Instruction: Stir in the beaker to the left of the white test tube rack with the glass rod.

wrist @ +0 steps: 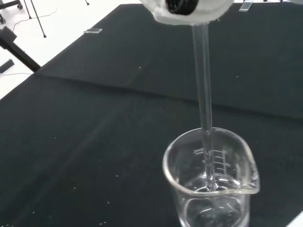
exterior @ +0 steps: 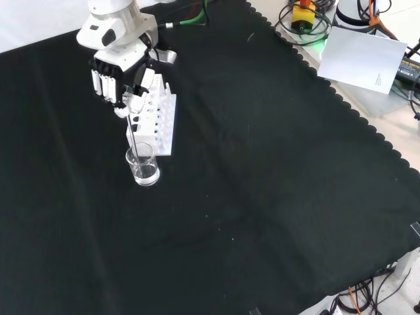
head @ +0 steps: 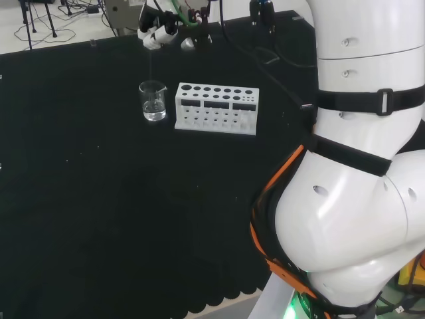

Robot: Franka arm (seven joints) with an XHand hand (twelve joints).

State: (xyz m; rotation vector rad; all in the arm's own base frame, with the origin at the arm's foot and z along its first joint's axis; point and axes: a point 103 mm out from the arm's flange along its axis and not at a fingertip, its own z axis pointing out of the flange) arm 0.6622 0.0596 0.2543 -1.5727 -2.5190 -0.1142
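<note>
A small clear beaker (head: 153,101) (exterior: 143,165) (wrist: 211,179) with some clear liquid stands on the black cloth, just left of the white test tube rack (head: 216,107) (exterior: 155,121) in the head view. The hand (head: 161,33) (exterior: 123,77) hangs above the beaker, its fingers curled round the top of a thin glass rod (exterior: 134,134) (wrist: 203,99). The rod points down, and its lower end is inside the beaker, in the liquid. A blurred white part of the hand (wrist: 187,10) shows where the rod begins in the wrist view.
The arm's big white links (head: 358,166) fill the right of the head view. In the front view the cloth's scalloped edge (exterior: 341,105) runs along the right, with a white sheet (exterior: 364,56) and cables beyond it. Open black cloth lies in front of the beaker.
</note>
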